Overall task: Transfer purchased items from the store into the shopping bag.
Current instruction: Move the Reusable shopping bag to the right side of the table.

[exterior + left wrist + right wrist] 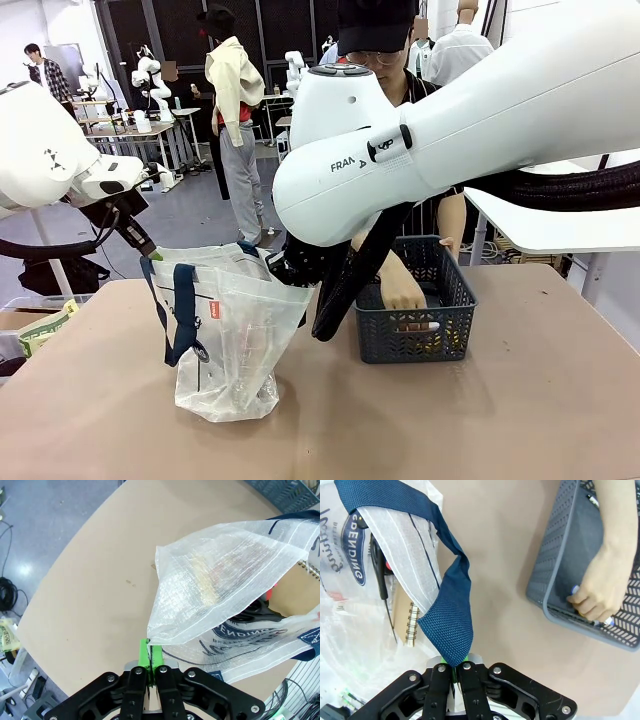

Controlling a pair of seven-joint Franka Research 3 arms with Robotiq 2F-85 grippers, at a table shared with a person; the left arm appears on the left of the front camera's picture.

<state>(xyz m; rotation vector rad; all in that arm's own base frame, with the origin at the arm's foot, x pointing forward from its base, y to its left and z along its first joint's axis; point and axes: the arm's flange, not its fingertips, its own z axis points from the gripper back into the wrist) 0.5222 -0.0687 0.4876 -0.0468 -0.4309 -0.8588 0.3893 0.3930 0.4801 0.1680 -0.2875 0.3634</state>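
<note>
The shopping bag (235, 340) stands left on the bench (520, 420). The left pincer (150, 649) pinches its rim and the right pincer (454, 662) clamps its navy handle (451, 595). At right, a person's hand (400, 290) in the basket (400, 345) covers most items.

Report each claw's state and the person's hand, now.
Left claw: closed on the edge of the bag.
Right claw: closed on the strap.
Person's hand: reaching into the basket.

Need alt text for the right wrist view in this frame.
The right gripper, jaws shut, pinches the navy strap of the bag, which lies to the left with a spiral notebook inside. At upper right, a person's hand reaches into the grey basket on the tan table.
</note>
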